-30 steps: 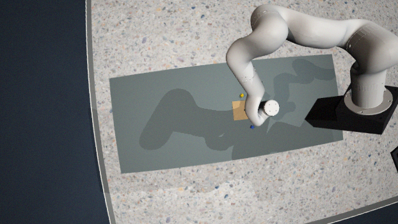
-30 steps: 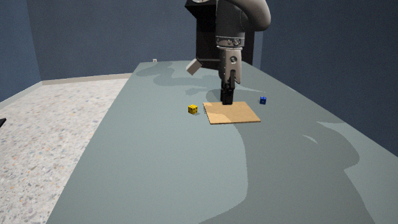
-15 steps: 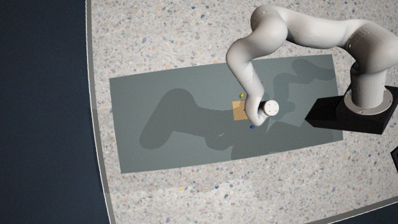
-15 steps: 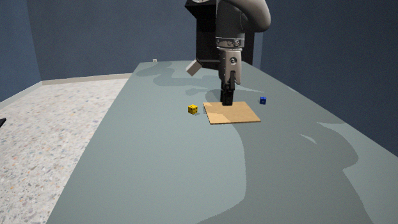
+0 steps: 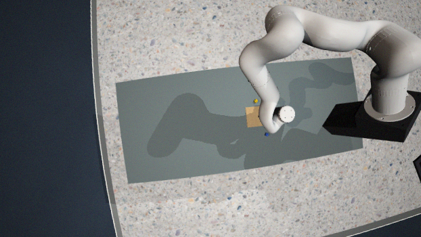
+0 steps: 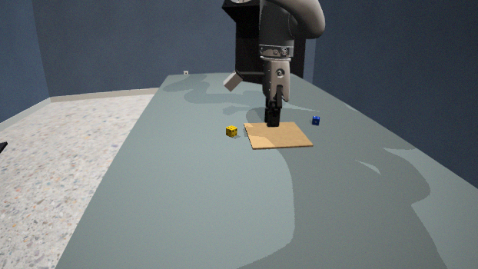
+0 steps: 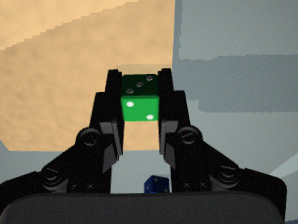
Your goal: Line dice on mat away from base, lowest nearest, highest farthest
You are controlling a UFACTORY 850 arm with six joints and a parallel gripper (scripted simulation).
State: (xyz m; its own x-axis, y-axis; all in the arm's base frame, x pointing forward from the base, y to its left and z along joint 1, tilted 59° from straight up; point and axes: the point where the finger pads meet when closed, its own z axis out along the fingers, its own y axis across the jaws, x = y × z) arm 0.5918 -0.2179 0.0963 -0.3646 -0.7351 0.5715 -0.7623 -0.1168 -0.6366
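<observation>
Exterior view: grey-green table (image 6: 184,200), speckled terrazzo floor (image 6: 58,154), dark blue walls (image 6: 115,42).

Matt tan cardboard-like mat (image 6: 280,136), bright green die (image 7: 139,106), speckled rough stone-like floor (image 5: 203,30)

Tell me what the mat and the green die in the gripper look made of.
Mat: flat tan sheet, matte, no sheen or weave visible; looks like cardboard or cork, can't tell which. Green die: bright, even green with pale pips and crisp edges, held between the gripper fingers; looks like hard plastic, probably smooth, though no clear gloss shows.
</observation>
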